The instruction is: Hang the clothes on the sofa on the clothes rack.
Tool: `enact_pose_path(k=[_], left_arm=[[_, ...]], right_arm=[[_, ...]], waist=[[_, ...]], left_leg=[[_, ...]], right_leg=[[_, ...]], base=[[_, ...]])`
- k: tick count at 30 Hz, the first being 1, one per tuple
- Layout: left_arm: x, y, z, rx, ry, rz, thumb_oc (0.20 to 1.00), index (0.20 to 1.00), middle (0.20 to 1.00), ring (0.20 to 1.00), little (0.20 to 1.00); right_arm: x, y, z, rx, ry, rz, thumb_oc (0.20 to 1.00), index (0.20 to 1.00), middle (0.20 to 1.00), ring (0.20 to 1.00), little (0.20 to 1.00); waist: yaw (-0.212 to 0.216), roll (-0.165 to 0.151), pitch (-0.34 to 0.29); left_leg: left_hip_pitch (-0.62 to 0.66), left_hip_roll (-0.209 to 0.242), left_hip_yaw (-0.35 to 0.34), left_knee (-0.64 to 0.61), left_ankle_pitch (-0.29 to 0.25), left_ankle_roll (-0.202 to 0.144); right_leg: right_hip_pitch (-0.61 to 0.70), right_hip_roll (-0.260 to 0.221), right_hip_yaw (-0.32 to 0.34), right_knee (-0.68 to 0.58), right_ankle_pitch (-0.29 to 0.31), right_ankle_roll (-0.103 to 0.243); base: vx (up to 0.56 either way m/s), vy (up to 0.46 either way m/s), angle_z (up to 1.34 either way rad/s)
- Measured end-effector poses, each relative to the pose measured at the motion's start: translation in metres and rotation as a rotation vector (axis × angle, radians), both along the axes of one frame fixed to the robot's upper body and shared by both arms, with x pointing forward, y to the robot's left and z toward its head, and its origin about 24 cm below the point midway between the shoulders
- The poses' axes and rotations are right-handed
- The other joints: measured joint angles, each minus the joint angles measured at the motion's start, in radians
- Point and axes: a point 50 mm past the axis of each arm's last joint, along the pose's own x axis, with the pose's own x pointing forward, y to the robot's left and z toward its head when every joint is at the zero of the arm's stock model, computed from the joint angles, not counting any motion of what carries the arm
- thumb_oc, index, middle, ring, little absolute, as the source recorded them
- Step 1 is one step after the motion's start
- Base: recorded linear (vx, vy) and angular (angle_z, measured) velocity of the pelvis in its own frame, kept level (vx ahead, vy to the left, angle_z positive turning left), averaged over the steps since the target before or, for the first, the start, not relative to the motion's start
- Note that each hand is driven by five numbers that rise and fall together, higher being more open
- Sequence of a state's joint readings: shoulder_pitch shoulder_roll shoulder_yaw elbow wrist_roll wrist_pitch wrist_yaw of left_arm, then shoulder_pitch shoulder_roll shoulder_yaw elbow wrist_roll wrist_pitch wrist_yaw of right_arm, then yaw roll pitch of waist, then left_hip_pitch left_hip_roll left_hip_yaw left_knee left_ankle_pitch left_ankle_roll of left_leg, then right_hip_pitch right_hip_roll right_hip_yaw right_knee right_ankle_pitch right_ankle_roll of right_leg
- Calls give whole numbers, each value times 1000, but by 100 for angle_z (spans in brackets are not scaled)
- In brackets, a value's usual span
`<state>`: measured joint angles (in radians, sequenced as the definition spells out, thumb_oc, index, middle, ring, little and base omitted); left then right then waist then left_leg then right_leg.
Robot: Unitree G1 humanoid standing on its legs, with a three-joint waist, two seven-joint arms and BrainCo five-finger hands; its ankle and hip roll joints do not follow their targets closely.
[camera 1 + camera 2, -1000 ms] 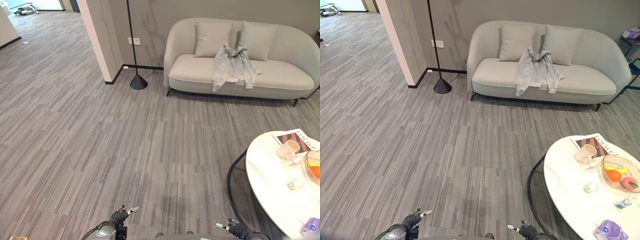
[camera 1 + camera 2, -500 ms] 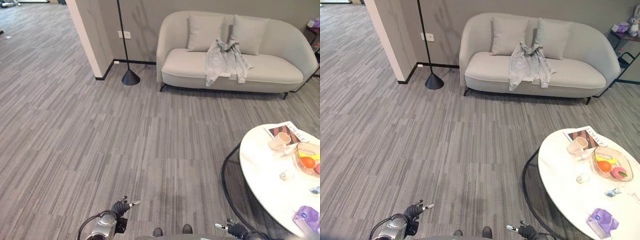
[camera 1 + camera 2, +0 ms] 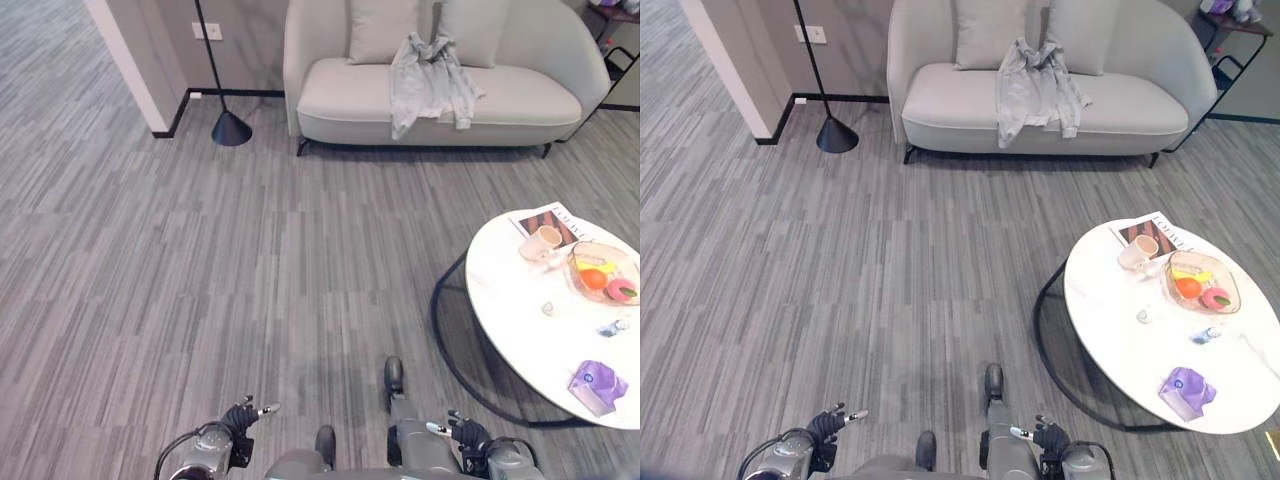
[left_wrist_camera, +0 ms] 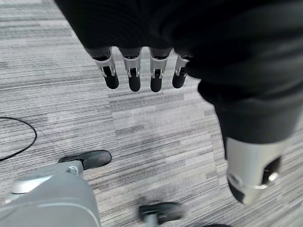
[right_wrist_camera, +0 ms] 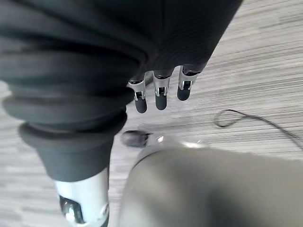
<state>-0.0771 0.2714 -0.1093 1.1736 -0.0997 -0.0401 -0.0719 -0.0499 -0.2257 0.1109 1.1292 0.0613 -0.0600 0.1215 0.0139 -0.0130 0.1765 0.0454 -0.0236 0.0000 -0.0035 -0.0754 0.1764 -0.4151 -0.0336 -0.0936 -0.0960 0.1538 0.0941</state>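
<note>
While both sets of fingers hang straight and relaxed, nothing is in either: left fingers (image 4: pixel 134 75) in a loose row over bare floor, right fingers (image 5: pixel 161 94) likewise straight, holding nothing. Left hand (image 3: pixel 242 416) sits low at the view's lower left, right hand (image 3: pixel 466 432) low at lower right, both down at the robot's sides. Garment (image 3: pixel 428 80), pale grey, is well apart from both, straight ahead and a little to the right, draped over the sofa (image 3: pixel 345 90): upper part leaning on the backrest between two cushions (image 3: pixel 380 25), lower part spilling down the seat front. Long axis runs backrest to seat edge, roughly along the robot's line of approach. Right hand looks slightly nearer, garment lying right of centre. Between stands open floor (image 3: pixel 200 260); round white counter (image 3: pixel 530 320) with cup, magazine, fruit bowl sits to the right and would crowd a direct path on that side. Floor lamp (image 3: pixel 228 125) stands left of the sofa. Judgement: still the approach stage; walking closer comes before any reach.
</note>
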Motion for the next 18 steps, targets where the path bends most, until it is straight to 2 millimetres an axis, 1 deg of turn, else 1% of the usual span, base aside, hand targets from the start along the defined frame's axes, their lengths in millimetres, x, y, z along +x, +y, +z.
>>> enact_pose_path(k=[1,2,4,5,6,7,8,9,10,11,12,13,14,15,16,18], left_arm=[[-8,0,-2,-1,16,4,1000,1000,1000,1000,1000],[-15,-1,-5,-5,36,8,1000,1000,1000,1000,1000],[-23,-6,-9,-17,59,5,1000,1000,1000,1000,1000],[-26,-7,-10,-20,66,6,1000,1000,1000,1000,1000],[-30,-6,-10,-19,76,1,1000,1000,1000,1000,1000],[-39,-5,-12,-20,96,5,1000,1000,1000,1000,1000],[-46,-8,-14,-31,109,9,1000,1000,1000,1000,1000],[-46,-10,-14,-40,105,7,1000,1000,1000,1000,1000],[-44,-10,-13,-42,95,7,1000,1000,1000,1000,1000],[-40,-10,-12,-43,82,7,1000,1000,1000,1000,1000],[-33,-11,-10,-47,58,-2,1000,1000,1000,1000,1000],[-26,-12,-7,-52,26,-12,1000,1000,1000,1000,1000],[-19,-13,-5,-53,0,-19,1000,1000,1000,1000,1000],[-12,-12,-3,-49,-17,-24,1000,1000,1000,1000,1000],[-10,-9,-1,-40,-21,-25,1000,1000,1000,1000,1000],[-9,-4,0,-28,-18,-27,1000,1000,1000,1000,1000]], right_arm=[[-5,2,-2,5,12,-2,1000,1000,1000,1000,1000],[-10,3,-4,3,32,10,1000,1000,1000,1000,1000],[-21,3,-8,-1,76,22,1000,1000,1000,1000,1000],[-27,2,-10,-1,91,16,1000,1000,1000,1000,1000],[-32,2,-11,1,108,11,1000,1000,1000,1000,1000],[-46,-1,-14,-3,145,3,1000,1000,1000,1000,1000],[-45,-4,-13,-11,138,4,1000,1000,1000,1000,1000],[-40,-5,-11,-14,115,11,1000,1000,1000,1000,1000],[-36,-5,-10,-14,97,17,1000,1000,1000,1000,1000],[-31,-4,-9,-12,84,20,1000,1000,1000,1000,1000],[-31,-5,-8,-13,78,21,1000,1000,1000,1000,1000],[-30,-5,-8,-16,72,21,1000,1000,1000,1000,1000],[-27,-4,-7,-16,62,22,1000,1000,1000,1000,1000],[-24,-2,-7,-12,56,24,1000,1000,1000,1000,1000],[-20,2,-7,-4,47,27,1000,1000,1000,1000,1000],[-10,5,-4,4,13,28,1000,1000,1000,1000,1000]], waist=[[4,-9,-16],[-1,-12,-44],[-4,-10,-95],[-7,-9,-118],[-9,-24,-138],[-5,-28,-182],[1,0,-206],[-2,13,-210],[1,13,-211],[6,4,-210],[8,-15,-207],[19,-22,-211],[31,-29,-208],[42,-49,-198],[49,-75,-186],[55,-110,-157]], left_leg=[[30,1,0,6,-37,-18],[34,2,-6,25,-62,-25],[60,13,-46,7,-81,-61],[64,21,-67,4,-98,-79],[90,24,-85,-4,-109,-102],[114,34,-99,5,-142,-149],[118,66,-96,16,-140,-162],[110,80,-96,66,-141,-167],[91,89,-93,145,-143,-170],[42,93,-90,283,-150,-178],[-42,97,-73,473,-151,-183],[-138,116,-55,665,-130,-183],[-214,133,-54,803,-116,-172],[-269,141,-54,884,-115,-170],[-322,143,-57,917,-117,-169],[-392,139,-74,821,-117,-182]], right_leg=[[-2,8,-7,41,-20,-34],[-13,11,-19,90,-38,-54],[16,28,-24,132,-42,-50],[47,36,-24,115,-47,-52],[111,40,-19,68,-48,-54],[168,52,-1,21,67,-102],[177,84,-2,27,69,-123],[202,100,-3,17,57,-137],[231,112,-1,7,45,-152],[261,119,0,7,10,-162],[282,124,-1,7,-19,-178],[294,140,-2,9,-39,-197],[308,152,-2,10,-53,-218],[322,156,-1,10,-62,-229],[336,153,3,9,-69,-239],[364,142,14,8,-84,-239]], base=[[350,-138,23],[236,-104,27],[357,-169,51],[363,-169,67],[447,-235,70],[370,-191,43],[477,-275,24],[397,-246,0],[364,-272,15],[322,-299,23],[220,-265,28],[188,-235,16],[98,-124,-1],[173,-111,-6],[114,-45,-11],[193,-42,-20]])
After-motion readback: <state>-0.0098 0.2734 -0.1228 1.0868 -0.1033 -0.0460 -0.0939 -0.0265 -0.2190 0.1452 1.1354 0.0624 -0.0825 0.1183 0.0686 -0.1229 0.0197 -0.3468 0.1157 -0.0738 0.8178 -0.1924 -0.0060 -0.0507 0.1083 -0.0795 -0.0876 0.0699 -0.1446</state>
